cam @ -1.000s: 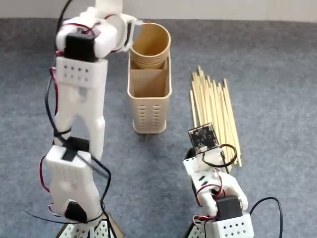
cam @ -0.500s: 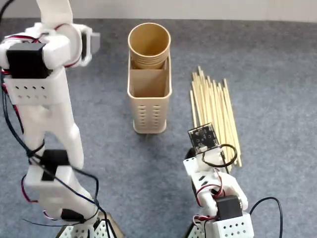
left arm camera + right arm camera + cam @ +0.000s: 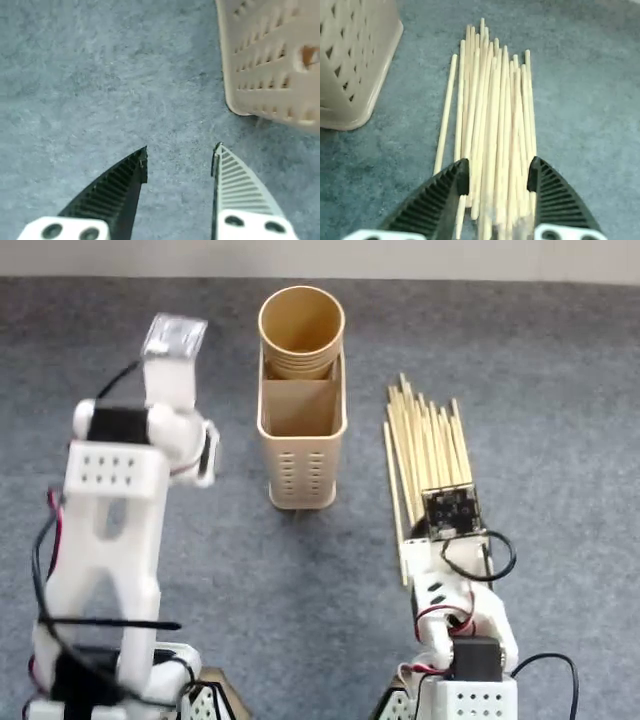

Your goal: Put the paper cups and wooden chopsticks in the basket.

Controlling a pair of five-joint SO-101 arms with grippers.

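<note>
A stack of paper cups [image 3: 301, 328] stands in the far compartment of the beige basket [image 3: 300, 475]. Wooden chopsticks [image 3: 428, 445] lie in a loose bundle on the grey carpet to the basket's right. My right gripper [image 3: 497, 167] is open, and its fingers straddle the near ends of the chopsticks [image 3: 495, 105]. In the high view the right arm [image 3: 455, 540] sits over that near end. My left gripper [image 3: 181, 150] is open and holds nothing, hovering over bare carpet beside the basket's [image 3: 272, 55] near end. The left arm [image 3: 110, 480] stands left of the basket.
The near compartment of the basket [image 3: 300, 405] holds nothing. Grey carpet covers the whole table. A corner of the basket [image 3: 350, 60] lies close beside the chopsticks.
The left arm drew back from the cups at the basket's far end, swinging left and nearer. The right arm moved to the right over the near ends of the chopsticks.
</note>
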